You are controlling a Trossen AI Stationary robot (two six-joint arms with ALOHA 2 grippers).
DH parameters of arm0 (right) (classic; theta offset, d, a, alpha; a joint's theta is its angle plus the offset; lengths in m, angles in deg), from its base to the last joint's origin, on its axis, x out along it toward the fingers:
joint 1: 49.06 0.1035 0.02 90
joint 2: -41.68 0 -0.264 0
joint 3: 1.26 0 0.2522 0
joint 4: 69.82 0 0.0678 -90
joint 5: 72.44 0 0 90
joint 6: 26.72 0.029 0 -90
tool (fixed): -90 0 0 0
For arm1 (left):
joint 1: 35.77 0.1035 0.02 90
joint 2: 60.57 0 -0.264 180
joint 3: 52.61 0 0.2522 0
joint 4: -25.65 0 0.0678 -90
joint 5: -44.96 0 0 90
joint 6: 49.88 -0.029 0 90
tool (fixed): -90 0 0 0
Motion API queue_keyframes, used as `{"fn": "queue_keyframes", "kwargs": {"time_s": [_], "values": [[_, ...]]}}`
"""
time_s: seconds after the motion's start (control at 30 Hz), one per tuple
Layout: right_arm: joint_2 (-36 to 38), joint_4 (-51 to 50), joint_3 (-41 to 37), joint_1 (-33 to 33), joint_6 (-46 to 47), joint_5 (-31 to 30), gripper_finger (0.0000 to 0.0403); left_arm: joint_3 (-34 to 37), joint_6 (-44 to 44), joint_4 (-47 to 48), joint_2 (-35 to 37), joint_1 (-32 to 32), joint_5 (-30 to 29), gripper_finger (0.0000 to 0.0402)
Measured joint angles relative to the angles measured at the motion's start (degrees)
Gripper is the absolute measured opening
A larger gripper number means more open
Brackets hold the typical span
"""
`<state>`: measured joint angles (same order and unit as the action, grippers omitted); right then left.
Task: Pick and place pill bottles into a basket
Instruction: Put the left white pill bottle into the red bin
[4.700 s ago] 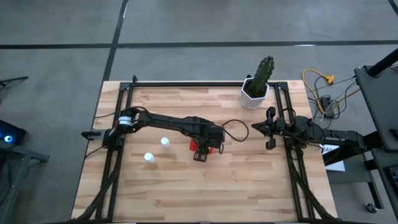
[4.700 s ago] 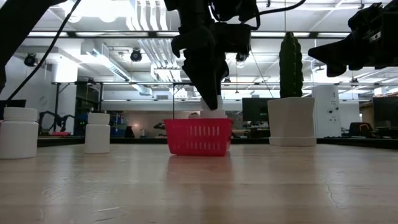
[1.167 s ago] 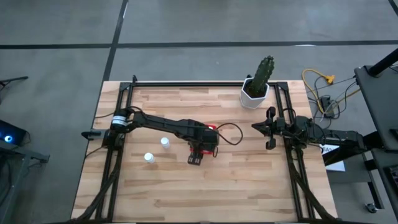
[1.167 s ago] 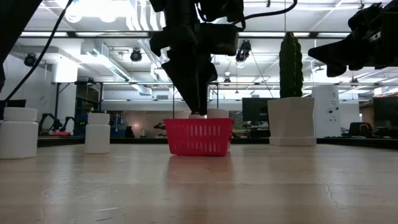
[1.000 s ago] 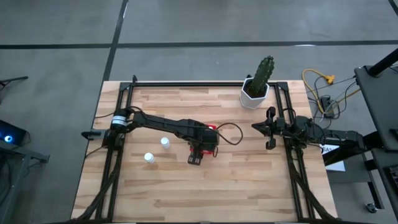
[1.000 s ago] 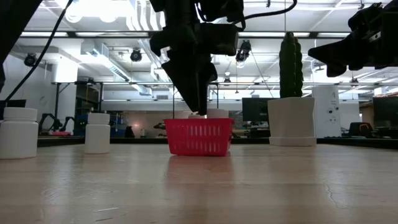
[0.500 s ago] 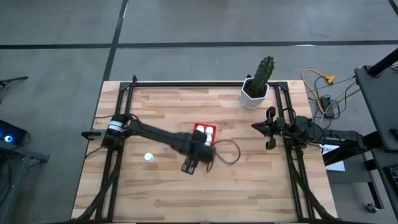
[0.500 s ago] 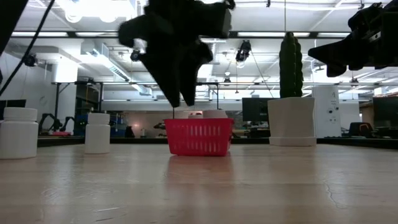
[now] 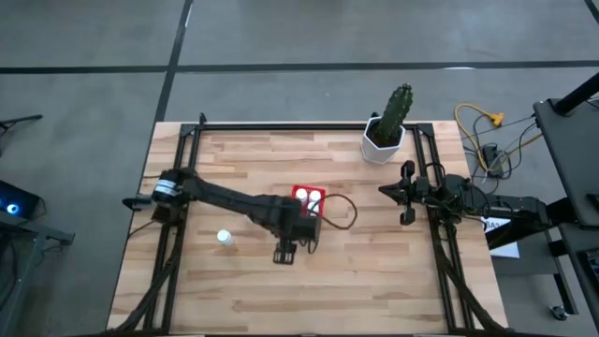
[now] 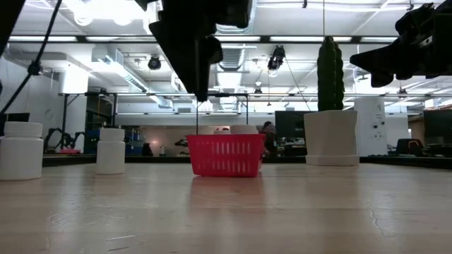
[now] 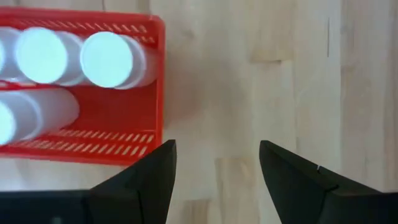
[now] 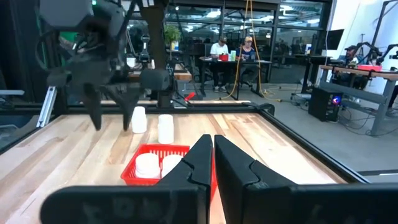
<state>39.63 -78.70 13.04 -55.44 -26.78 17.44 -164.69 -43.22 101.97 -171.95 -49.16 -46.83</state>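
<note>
The red basket [image 9: 296,204] stands mid-table with several white pill bottles [image 11: 106,59] upright inside it. My left gripper [image 11: 214,174] hangs open above bare wood just off the basket's near side, pointing down with nothing between its fingers; the low view shows it [image 10: 200,95] well above the basket [image 10: 226,156]. One loose pill bottle [image 9: 224,237] stands on the table toward the left. The low view shows two loose bottles [image 10: 21,149] [image 10: 111,150] standing on their bases. My right gripper [image 12: 212,149] waits shut at the table's right edge.
A white pot with a cactus [image 9: 384,140] stands at the far right corner. Dark rails [image 9: 187,140] frame the table's left, far and right sides. Bare wood lies along the near half of the table. People sit in the room beyond.
My left gripper has drawn away from over the basket toward the table's near edge and a little left, rising as it went, its fingers still open. The basket, which the arm covered before, now shows its bottles from above.
</note>
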Motion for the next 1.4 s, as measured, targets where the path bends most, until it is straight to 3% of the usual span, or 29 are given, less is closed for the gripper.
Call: {"fn": "queue_keyframes", "kwargs": {"time_s": [0.23, 0.3, 0.77, 1.07, 1.4], "values": [[0.0, 0.0, 0.0, 0.0, 0.0, 0.0, 0.0008, 1.1, -5.9, -0.3, 2.4, -5.8, -11.6, 0.0212], [0.0, 0.0, 0.0, 0.0, 0.0, 0.0, 0.0008, 2.5, -5.5, -0.8, 4.1, -7.4, -12.2, 0.0212], [0.0, 0.0, 0.0, 0.0, 0.0, 0.0, 0.0009, 24.0, 7.0, -3.1, 20.9, -9.2, -11.6, 0.0212], [0.0, 0.0, 0.0, 0.0, 0.0, 0.0, 0.0009, 37.1, 17.4, -3.5, 30.7, -9.4, -4.0, 0.0212], [0.0, 0.0, 0.0, 0.0, 0.0, 0.0, 0.0009, 44.2, 23.0, -4.0, 39.7, -9.7, 0.0, 0.0212]]}}
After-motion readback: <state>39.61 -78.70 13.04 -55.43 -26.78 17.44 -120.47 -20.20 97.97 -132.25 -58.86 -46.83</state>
